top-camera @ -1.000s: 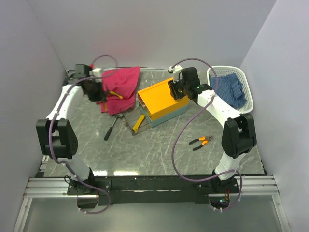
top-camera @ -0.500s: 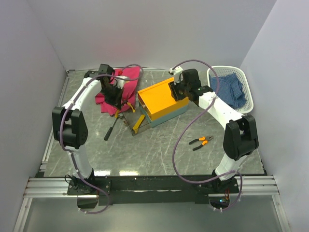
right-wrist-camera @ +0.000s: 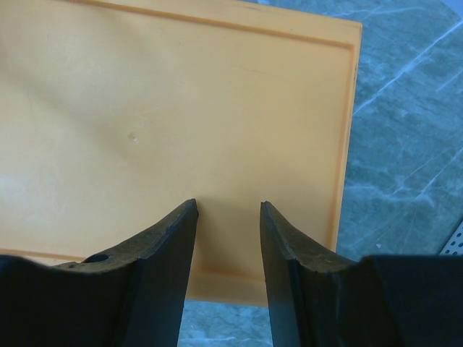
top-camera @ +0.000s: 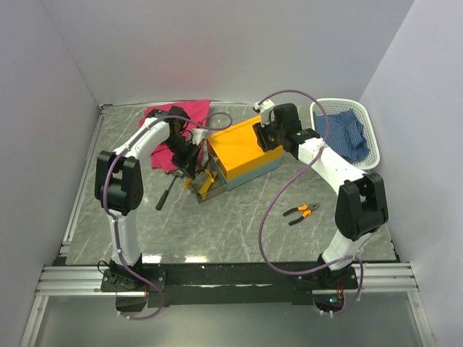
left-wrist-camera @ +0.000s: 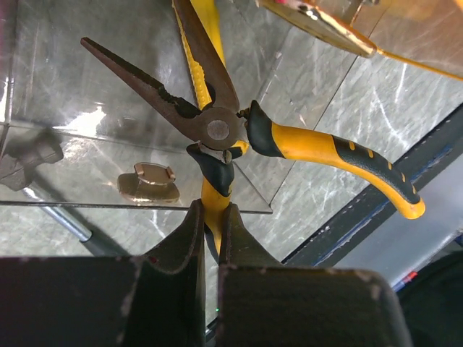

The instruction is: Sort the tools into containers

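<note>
Our left gripper (left-wrist-camera: 211, 217) is pressed together on one handle of the yellow-black pliers (left-wrist-camera: 221, 130). The other handle sticks out free to the side, and the dark jaws of the tool stand apart. The pliers hang in the air, above the table (top-camera: 231, 231) and just beside the left end of the toolbox (top-camera: 239, 148).

One second ago this arm was far to the left, over the magenta cloth (top-camera: 170, 126). Now it has swung to the right and brought the tool with it. We judge that the pick is finished and the carry is almost finished too; what is left is to put the pliers into a container. The right gripper (right-wrist-camera: 226, 210) has not moved in this time. Its fingers are spread and it hovers low over the orange-yellow lid, which looks shut. We think the lid can stay shut, as the tool can go into the open clear drawer.

The hammer (top-camera: 168, 191) lies on the table near the left gripper, and the orange-black pliers (top-camera: 300, 211) lie well apart, at the right side. The white basket (top-camera: 374, 144) stands in the far right corner with the blue checked cloth (top-camera: 347, 134) in it.

The table is grey, marbled and glossy, so it shows reflections. Plain pale walls (top-camera: 217, 50) close it on three sides.
</note>
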